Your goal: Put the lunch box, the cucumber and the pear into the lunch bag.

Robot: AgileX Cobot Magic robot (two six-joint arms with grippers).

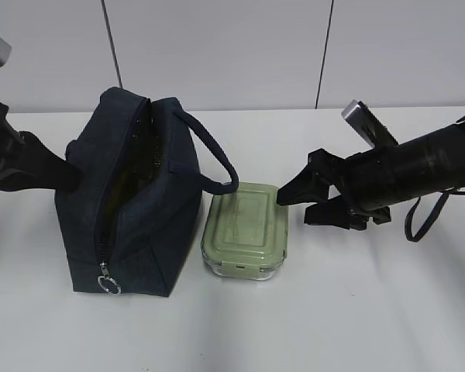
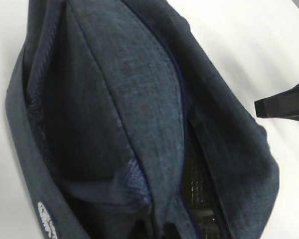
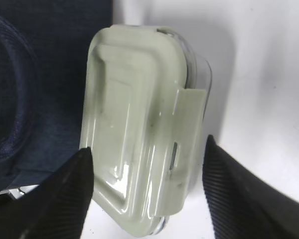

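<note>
The navy lunch bag (image 1: 139, 232) stands left of centre, its zipper undone and its top gaping; it fills the left wrist view (image 2: 129, 99). My left gripper (image 1: 68, 172) presses into the bag's upper left edge, shut on the fabric, with its fingers hidden. The lunch box (image 1: 244, 229) with its sage-green lid lies flat on the table right beside the bag. My right gripper (image 1: 293, 206) hovers open at the box's far right end. In the right wrist view the gripper (image 3: 147, 147) has one finger on each side of the lunch box (image 3: 134, 124). The cucumber and the pear are out of view.
The bag's loop handle (image 1: 213, 159) hangs over the box's far left corner. The zipper's ring pull (image 1: 108, 285) dangles at the bag's front bottom. The white table (image 1: 372, 310) runs to a pale wall behind. A black cable (image 1: 422, 221) loops under the right arm.
</note>
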